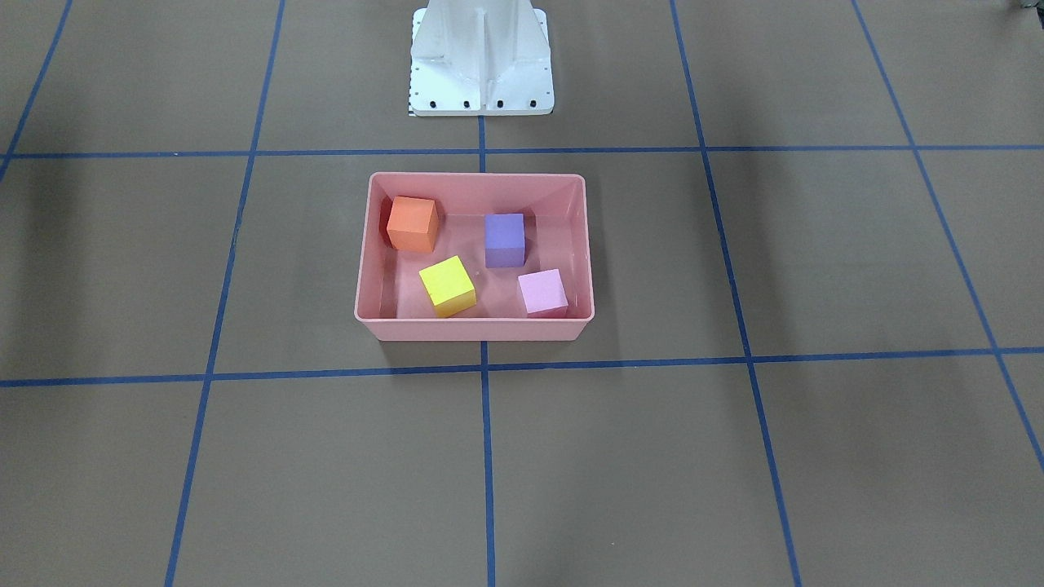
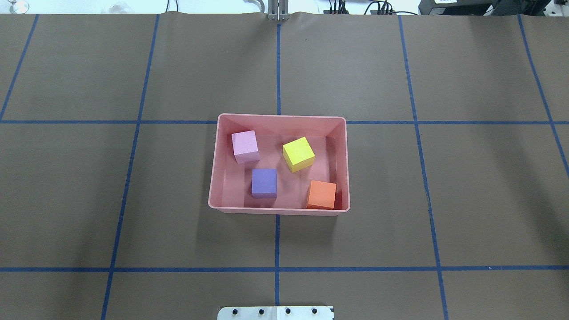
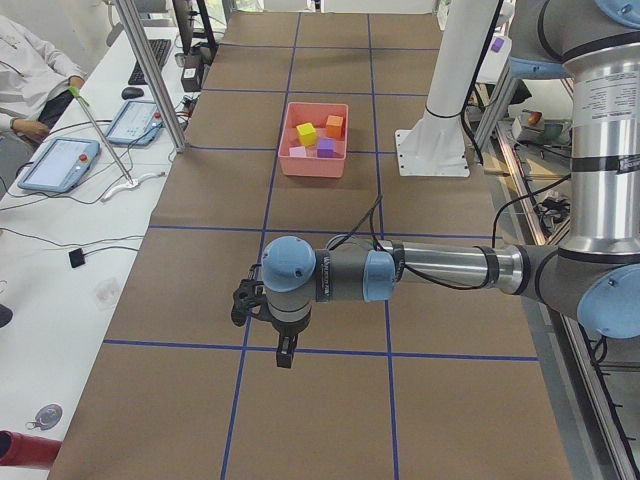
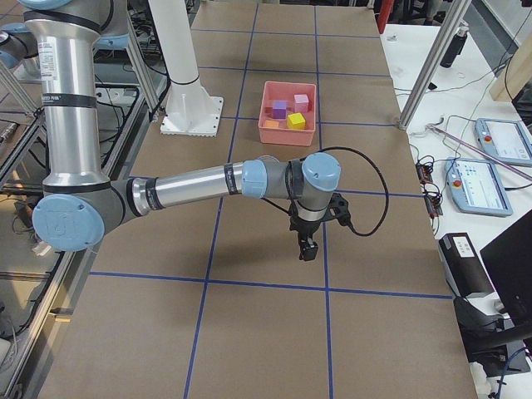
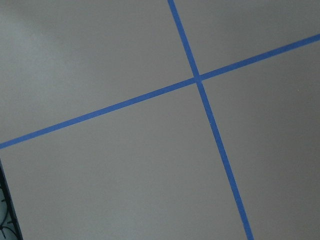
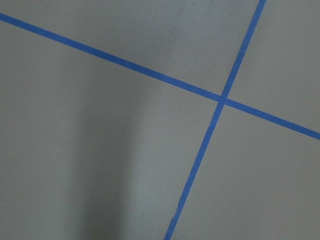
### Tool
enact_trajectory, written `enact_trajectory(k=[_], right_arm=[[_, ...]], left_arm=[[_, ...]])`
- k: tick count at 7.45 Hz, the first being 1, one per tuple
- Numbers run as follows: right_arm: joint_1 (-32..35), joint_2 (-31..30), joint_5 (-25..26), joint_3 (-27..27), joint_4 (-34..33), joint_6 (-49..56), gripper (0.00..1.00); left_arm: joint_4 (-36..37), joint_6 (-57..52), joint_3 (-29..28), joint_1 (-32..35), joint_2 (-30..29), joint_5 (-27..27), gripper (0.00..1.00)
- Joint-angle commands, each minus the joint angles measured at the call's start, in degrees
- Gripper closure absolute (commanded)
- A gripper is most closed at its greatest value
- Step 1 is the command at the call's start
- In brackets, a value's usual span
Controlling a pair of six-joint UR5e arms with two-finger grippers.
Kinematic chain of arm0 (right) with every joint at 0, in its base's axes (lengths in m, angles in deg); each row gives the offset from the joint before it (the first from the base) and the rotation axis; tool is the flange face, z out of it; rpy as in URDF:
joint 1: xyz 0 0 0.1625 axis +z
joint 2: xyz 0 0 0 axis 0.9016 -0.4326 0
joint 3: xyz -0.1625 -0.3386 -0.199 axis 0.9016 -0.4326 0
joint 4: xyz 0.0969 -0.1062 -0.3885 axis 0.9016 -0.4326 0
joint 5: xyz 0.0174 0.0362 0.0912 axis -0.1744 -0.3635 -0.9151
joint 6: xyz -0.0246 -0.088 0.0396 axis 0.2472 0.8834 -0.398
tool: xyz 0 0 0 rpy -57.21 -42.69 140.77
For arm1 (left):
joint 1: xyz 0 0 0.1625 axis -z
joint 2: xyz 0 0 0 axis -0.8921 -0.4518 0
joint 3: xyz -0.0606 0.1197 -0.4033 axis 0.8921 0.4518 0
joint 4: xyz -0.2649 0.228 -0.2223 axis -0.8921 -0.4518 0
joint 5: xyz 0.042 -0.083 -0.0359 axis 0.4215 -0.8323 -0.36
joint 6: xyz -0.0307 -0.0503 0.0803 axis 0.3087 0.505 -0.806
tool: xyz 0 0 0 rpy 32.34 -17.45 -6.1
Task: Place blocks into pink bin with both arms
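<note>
My shallow rectangular pink plastic bin [image 2: 279,116] sits flat and holds all four small matte cubes, each resting on its floor, none touching another. The orange cube [image 2: 321,194] is in the near corner on my right. The purple cube [image 2: 264,182] stands by the near wall, and the light pink cube [image 2: 245,146] is toward the far left. The yellow cube [image 2: 298,153] is far right of centre, turned askew. My grey tubular left arm [image 3: 440,268] and right arm [image 4: 191,186] stretch out level, well apart from the bin.
</note>
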Motion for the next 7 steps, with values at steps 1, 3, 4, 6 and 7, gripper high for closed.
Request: enact_trajectory(k=[1,3,4,6,7], right_arm=[[0.0,0.12,0.0,0.01,0.0,-0.35,0.0],[0.0,0.12,0.0,0.02,0.09,-0.35,0.0],[0.0,0.12,-0.09,0.1,0.09,-0.44,0.0],[0.0,0.03,0.0,0.01,0.0,-0.35,0.0],[0.0,-0.05,-0.09,0.01,0.09,-0.44,0.0]], left_arm=[[-0.82,-0.08,0.16,-0.09,0.34,-0.52,0.0],[-1.88,-0.17,0.25,-0.18,0.52,-0.52,0.0],[-1.88,-0.26,0.16,-0.18,0.43,-0.52,0.0],[-1.88,-0.26,-0.27,-0.18,0.52,-0.52,0.0],[-1.88,-0.26,-0.36,-0.26,0.52,-0.52,0.0]])
